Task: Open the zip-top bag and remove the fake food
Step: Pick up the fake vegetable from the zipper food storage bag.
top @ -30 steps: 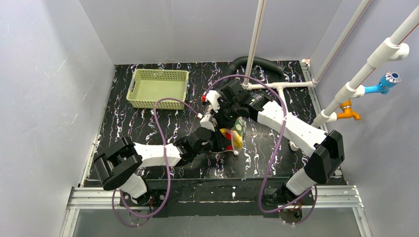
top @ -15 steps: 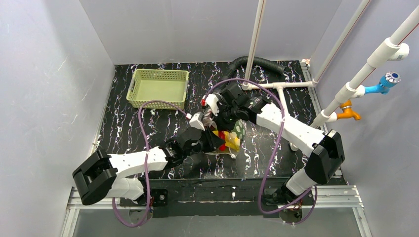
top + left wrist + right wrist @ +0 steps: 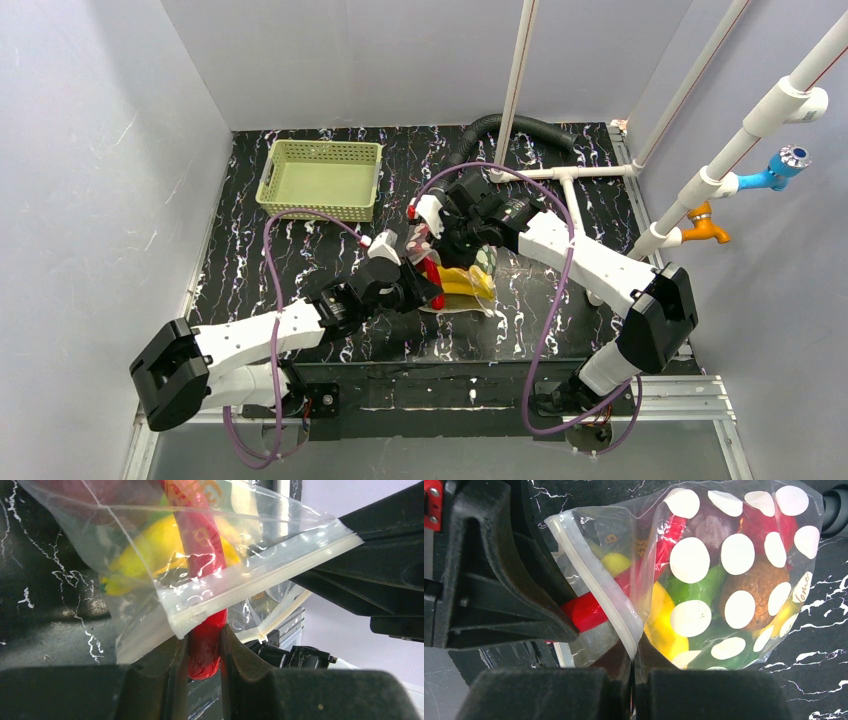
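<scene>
The zip-top bag (image 3: 475, 285) lies in the middle of the table, mouth open to the front. My right gripper (image 3: 634, 656) is shut on its zip strip (image 3: 596, 582) and shows from above (image 3: 450, 238). The spotted bag (image 3: 729, 555) still holds yellow, green, brown, purple and red pieces. My left gripper (image 3: 204, 652) is shut on the lower end of the red chili (image 3: 202, 630), which sticks halfway out of the bag's mouth (image 3: 260, 577). The yellow banana (image 3: 150, 555) lies inside behind it. From above, the left gripper (image 3: 425, 290) is at the bag's left edge with the chili (image 3: 432, 274).
A pale green lattice basket (image 3: 320, 178) stands at the back left. A black hose (image 3: 515, 128) and white pipes (image 3: 560, 180) run behind the right arm. Purple cables (image 3: 300, 225) loop over both arms.
My left arm has stretched out and swung left, drawing the red chili partway out of the bag's mouth. The bag has dropped flatter on the table. The right gripper has kept its hold.
</scene>
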### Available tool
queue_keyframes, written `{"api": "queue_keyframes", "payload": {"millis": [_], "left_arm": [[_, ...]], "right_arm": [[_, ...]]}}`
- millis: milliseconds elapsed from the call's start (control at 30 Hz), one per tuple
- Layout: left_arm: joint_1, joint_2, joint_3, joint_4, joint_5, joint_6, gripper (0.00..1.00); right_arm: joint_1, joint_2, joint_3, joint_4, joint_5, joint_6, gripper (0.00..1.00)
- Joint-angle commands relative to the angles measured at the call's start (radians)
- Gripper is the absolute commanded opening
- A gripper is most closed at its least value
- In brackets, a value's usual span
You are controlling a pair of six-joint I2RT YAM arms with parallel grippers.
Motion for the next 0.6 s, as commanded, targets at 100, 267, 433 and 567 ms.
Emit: {"api": "queue_keyframes", "payload": {"millis": [100,267,433,567], "left_arm": [[0.011,-0.054,0.045,-0.137,-0.019,0.006,0.0],[0.013,-0.082,0.05,-0.164,0.003,0.037,0.0],[0.016,-0.121,0.059,-0.23,0.011,0.068,0.0],[0.018,-0.152,0.053,-0.264,0.016,0.082,0.0]], "right_arm": [[0.0,-0.04,-0.01,0.022,0.013,-0.013,0.01],[0.0,-0.04,-0.012,0.024,0.024,-0.014,0.01],[0.0,-0.042,-0.014,0.026,0.028,-0.017,0.01],[-0.001,-0.042,-0.018,0.026,0.029,-0.017,0.01]]}}
